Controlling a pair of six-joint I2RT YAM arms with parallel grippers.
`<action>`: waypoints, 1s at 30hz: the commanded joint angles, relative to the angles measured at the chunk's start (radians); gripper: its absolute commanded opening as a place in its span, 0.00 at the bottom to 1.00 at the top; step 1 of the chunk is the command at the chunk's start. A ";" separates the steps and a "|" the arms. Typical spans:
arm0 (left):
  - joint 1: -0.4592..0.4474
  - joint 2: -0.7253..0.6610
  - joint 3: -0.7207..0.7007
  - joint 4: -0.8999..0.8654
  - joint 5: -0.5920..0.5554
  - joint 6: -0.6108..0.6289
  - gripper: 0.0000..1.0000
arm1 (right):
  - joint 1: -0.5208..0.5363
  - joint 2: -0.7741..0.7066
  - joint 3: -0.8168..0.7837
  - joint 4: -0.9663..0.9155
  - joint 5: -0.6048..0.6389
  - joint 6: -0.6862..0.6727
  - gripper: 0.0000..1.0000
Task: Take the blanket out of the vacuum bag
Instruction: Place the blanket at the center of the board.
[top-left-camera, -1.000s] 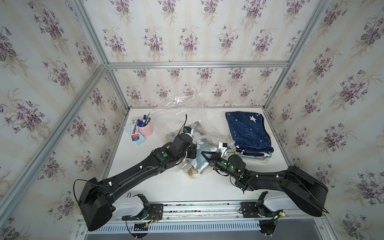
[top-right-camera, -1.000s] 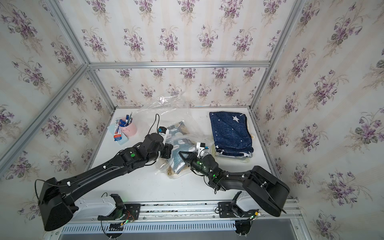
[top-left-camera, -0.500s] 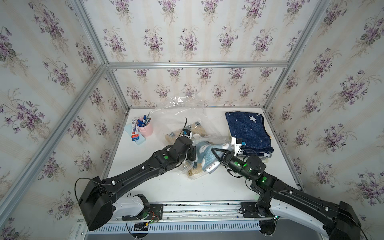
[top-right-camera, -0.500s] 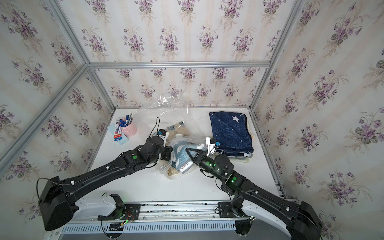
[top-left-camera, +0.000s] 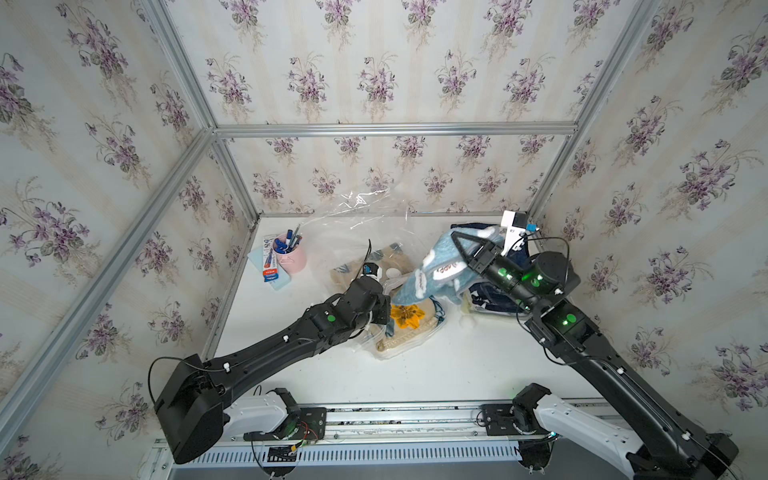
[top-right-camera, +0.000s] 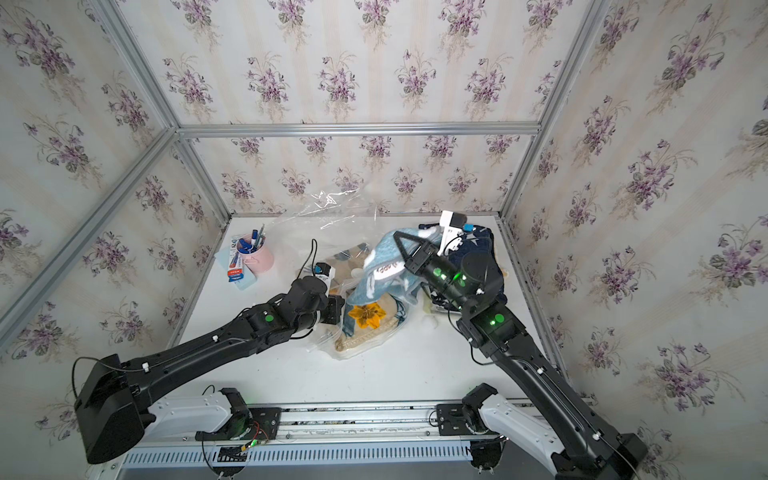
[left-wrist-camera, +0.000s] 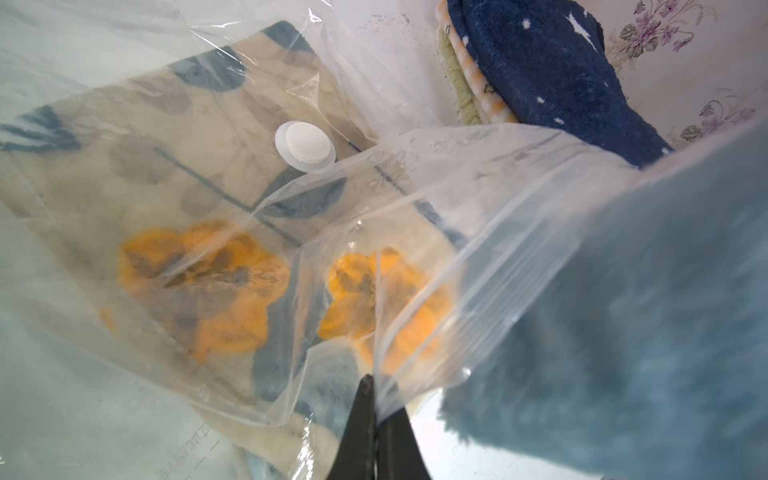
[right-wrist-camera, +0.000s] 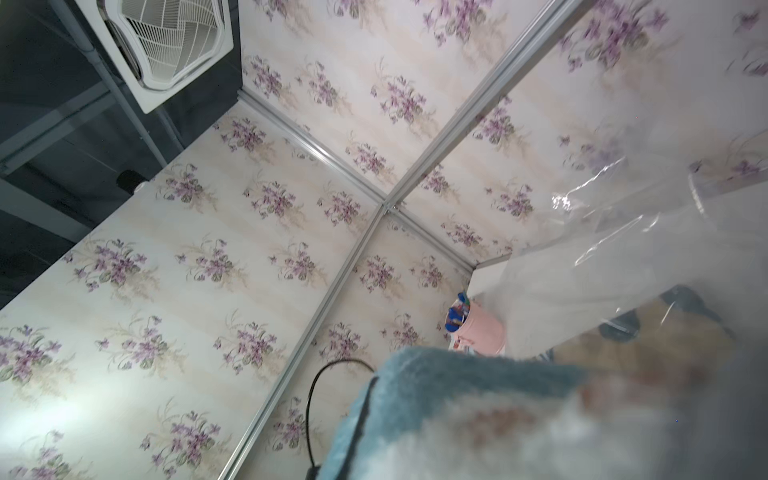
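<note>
The vacuum bag (top-left-camera: 353, 241) lies crumpled on the middle of the table (top-left-camera: 436, 374), its clear plastic rising loosely at the far end and its round white valve (left-wrist-camera: 305, 145) facing up. A folded beige blanket (top-left-camera: 405, 316) with an orange flower print lies inside the bag. The left gripper (left-wrist-camera: 371, 384) sits at the bag's near left side, with its fingers pressed together on a fold of plastic at the bag's zip edge. The right gripper (top-left-camera: 457, 241) is raised above the bag's right side, clamped on the blue blanket (top-left-camera: 432, 270). This blanket hangs from the gripper in a fluffy bunch, most of it outside the bag and its lower end reaching down to the bag's open mouth. Just to the right of the bag, partly hidden by the right arm, a dark blue starred blanket (left-wrist-camera: 540, 62) tops a small stack of folded cloths. To the left of the bag, apart from it, stands a pink cup (top-left-camera: 293, 259) holding pens.
</note>
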 joint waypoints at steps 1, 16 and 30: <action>0.000 -0.011 -0.013 0.028 -0.001 -0.015 0.00 | -0.120 0.070 0.076 0.085 -0.261 0.014 0.00; 0.001 -0.047 -0.066 0.035 -0.013 -0.018 0.00 | -0.549 0.221 0.222 0.145 -0.514 0.088 0.00; 0.007 -0.048 -0.088 0.061 -0.004 -0.002 0.00 | -0.632 0.109 0.120 -0.210 -0.402 -0.080 0.00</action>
